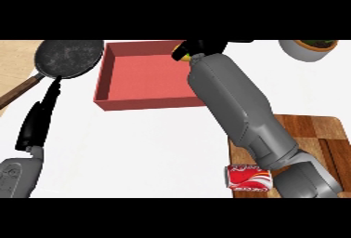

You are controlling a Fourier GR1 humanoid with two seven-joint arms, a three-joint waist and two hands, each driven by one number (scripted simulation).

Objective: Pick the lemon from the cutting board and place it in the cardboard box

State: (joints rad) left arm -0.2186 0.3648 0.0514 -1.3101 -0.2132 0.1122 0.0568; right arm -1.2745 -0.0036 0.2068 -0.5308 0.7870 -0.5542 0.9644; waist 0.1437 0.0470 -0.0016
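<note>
One box, one pan, one can, one cutting board, one potted plant.

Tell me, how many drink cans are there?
1. The red drink can lies on its side at the near left corner of the brown wooden cutting board, beside the robot's right forearm. The forearm may hide others.

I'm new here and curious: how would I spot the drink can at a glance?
Find the wooden cutting board at the counter's right. The can lies on its side at the board's near left corner, beside the right forearm. It is the only red and white thing with lettering.
</note>
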